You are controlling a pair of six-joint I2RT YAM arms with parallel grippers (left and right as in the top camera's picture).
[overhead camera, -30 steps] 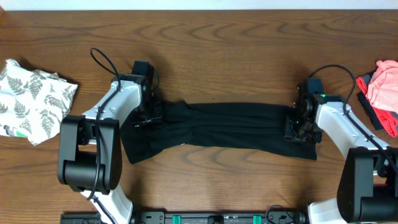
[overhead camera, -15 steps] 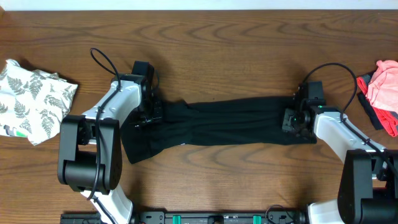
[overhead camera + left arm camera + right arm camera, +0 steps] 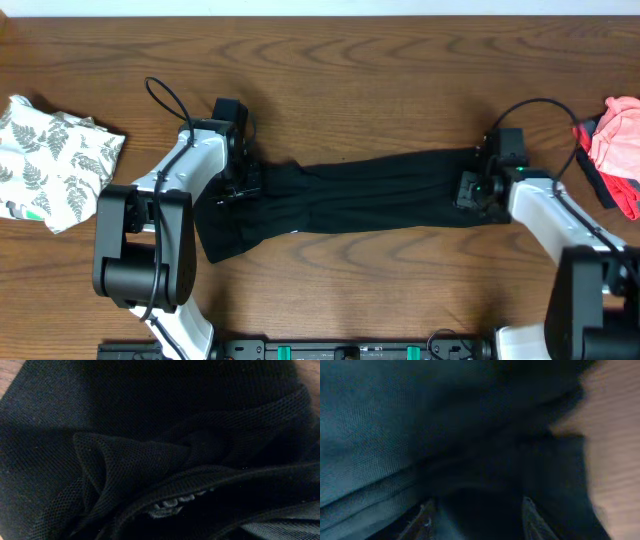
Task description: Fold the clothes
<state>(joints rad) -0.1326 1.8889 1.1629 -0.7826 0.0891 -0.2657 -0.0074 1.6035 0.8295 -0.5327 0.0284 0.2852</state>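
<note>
Across the middle of the worktop [image 3: 350,80], from 9 to 3 o'clock, the black garment [image 3: 370,195] lies stretched for folding, the left claw [image 3: 245,182] part open at its bunched end, the right claw [image 3: 474,191] impossible to tell, so next probably means carrying one end over.

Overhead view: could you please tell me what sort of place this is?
Probably a robot test bench: wooden table, left arm and right arm mounted at it, black garment stretched between them.

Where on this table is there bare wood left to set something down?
The widest bare wood is the far strip of the table beyond the black garment. A narrower strip runs along its near side. Crowded: fern-print cloth left, pink piece right, left arm and right arm at the garment's ends.
</note>
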